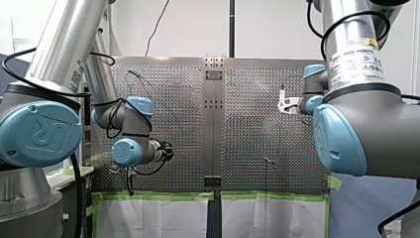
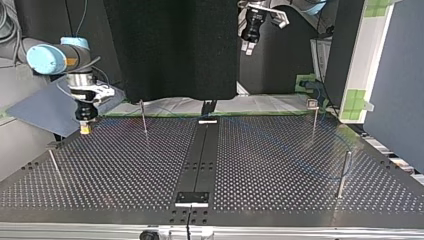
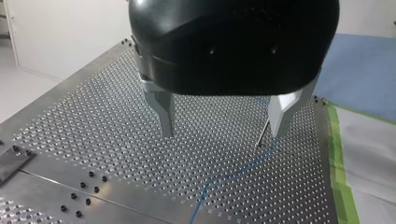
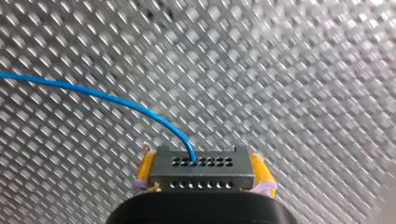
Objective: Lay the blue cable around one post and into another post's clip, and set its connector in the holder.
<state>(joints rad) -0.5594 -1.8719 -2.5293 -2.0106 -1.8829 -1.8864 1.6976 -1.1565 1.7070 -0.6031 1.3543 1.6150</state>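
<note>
In the right wrist view my right gripper (image 4: 203, 179) is shut on a grey connector (image 4: 203, 169), which sits between its yellow pads (image 4: 145, 169). The blue cable (image 4: 116, 100) leaves the connector's top and curves away over the perforated plate. At the top view's left, my right gripper (image 2: 86, 128) hangs just above the table's far corner. My left gripper (image 3: 222, 126) is open, its metal fingers (image 3: 161, 114) wide apart and empty above the plate. Below them lies a stretch of the blue cable (image 3: 233, 177), passing a thin post (image 3: 264, 135). In the top view my left gripper (image 2: 248, 46) is raised high.
Thin posts stand on the table: one at the far left (image 2: 143, 119), one with a clip on top at the far right (image 2: 313, 116), one at the near right (image 2: 343, 174), one leaning at the near left (image 2: 55, 166). A dark rail (image 2: 202, 150) runs down the middle.
</note>
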